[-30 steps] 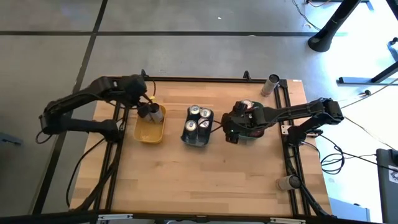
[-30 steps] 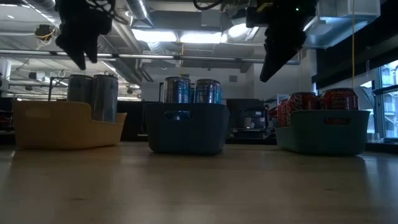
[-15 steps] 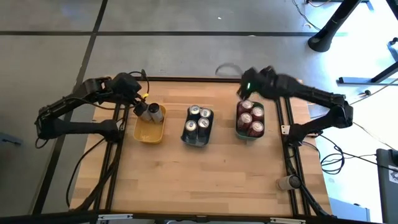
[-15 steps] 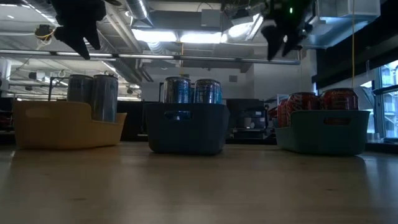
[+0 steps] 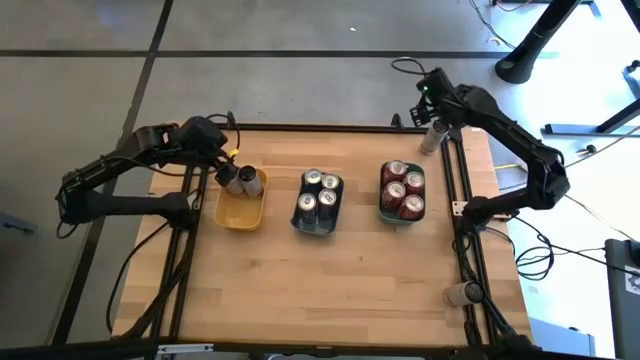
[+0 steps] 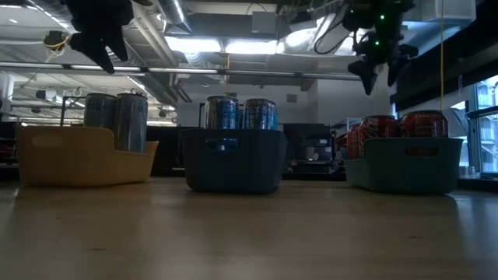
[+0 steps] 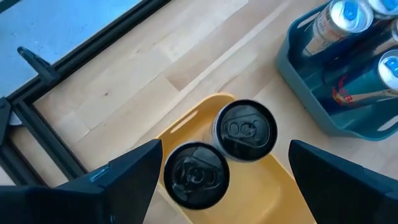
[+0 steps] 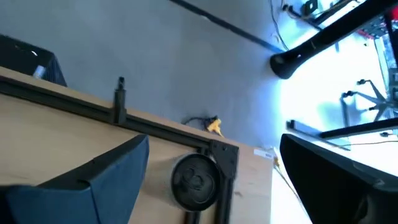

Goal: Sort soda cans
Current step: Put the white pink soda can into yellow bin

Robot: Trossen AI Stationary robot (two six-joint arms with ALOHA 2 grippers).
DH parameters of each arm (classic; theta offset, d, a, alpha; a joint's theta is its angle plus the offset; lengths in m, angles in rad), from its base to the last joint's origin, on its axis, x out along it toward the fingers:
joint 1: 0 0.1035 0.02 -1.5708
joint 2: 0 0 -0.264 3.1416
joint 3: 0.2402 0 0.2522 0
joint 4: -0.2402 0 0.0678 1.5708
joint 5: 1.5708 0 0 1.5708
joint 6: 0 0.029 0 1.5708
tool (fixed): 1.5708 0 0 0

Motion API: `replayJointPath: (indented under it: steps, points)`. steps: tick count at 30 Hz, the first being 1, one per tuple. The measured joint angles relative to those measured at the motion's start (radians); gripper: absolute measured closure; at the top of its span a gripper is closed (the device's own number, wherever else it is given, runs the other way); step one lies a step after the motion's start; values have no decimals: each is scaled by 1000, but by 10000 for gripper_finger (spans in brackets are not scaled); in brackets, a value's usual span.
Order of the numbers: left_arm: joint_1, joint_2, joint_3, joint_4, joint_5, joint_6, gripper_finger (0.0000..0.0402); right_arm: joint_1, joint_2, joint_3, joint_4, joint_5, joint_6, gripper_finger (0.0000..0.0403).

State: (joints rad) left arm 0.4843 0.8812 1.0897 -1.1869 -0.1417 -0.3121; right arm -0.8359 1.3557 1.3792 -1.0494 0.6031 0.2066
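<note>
Two dark soda cans (image 7: pixel 242 130) (image 7: pixel 196 174) stand in the far end of the yellow tray (image 5: pixel 240 208). My left gripper (image 5: pixel 222 163) hangs open above them, a finger on either side in the left wrist view. Several silver cans (image 5: pixel 318 192) fill the grey-blue tray (image 6: pixel 231 159), and several red cans (image 5: pixel 403 190) fill the teal tray (image 6: pixel 405 163). One more can (image 5: pixel 433 137) (image 8: pixel 196 180) stands at the table's far right corner. My right gripper (image 5: pixel 428 100) is open, high above and just beyond it.
Another can (image 5: pixel 463 293) stands at the table's right edge, near the front corner. A black frame rail (image 8: pixel 93 106) runs along the far edge. The bare wooden tabletop (image 5: pixel 330 290) stretches in front of the three trays.
My right gripper has swung up from over the teal tray toward the table's far right corner, turning as it went, and stays open. My left gripper has risen a little from the dark cans, which stay standing in the yellow tray.
</note>
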Motion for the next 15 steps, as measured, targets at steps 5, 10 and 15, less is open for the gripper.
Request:
replayJointPath:
  steps: [5, 10, 15]
  points:
    - [0, 0, 0, 1, 0, 1, 63, -44, 29, 0, 1, -40, -2, 42]
    - [0, 0, 0, 1, 0, 6, 63, -104, 92, 0, -3, -117, -19, 42]
    - [0, 0, 0, 0, 0, 6, 63, -152, 151, 0, -28, -185, -8, 42]
